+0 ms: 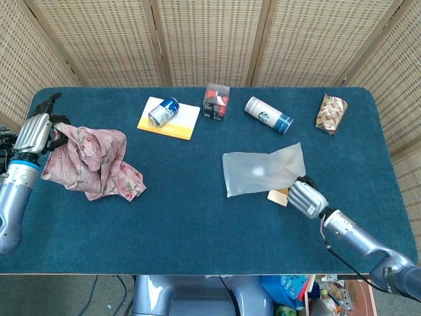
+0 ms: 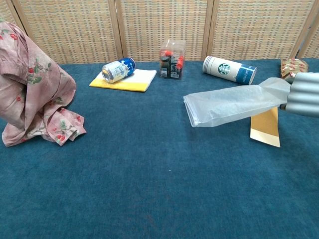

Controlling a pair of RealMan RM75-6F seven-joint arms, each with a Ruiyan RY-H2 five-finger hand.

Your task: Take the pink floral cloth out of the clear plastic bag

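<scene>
The pink floral cloth (image 1: 89, 162) hangs outside the bag at the table's left side, its lower folds resting on the blue table (image 1: 184, 197); the chest view shows the cloth (image 2: 35, 94) at its left edge. My left hand (image 1: 38, 132) grips the cloth's top. The clear plastic bag (image 1: 262, 171) is empty, held level above the table right of centre, its open mouth facing left. My right hand (image 1: 306, 198) grips the bag's closed end; in the chest view the bag (image 2: 229, 104) ends in my right hand (image 2: 303, 94) at the frame's right edge.
Along the far edge lie a drink can (image 1: 163, 110) on a yellow pad (image 1: 170, 120), a clear box (image 1: 216, 101), a Starbucks cup (image 1: 268, 114) on its side and a wrapped packet (image 1: 331, 112). A tan card (image 2: 265, 127) lies under the bag.
</scene>
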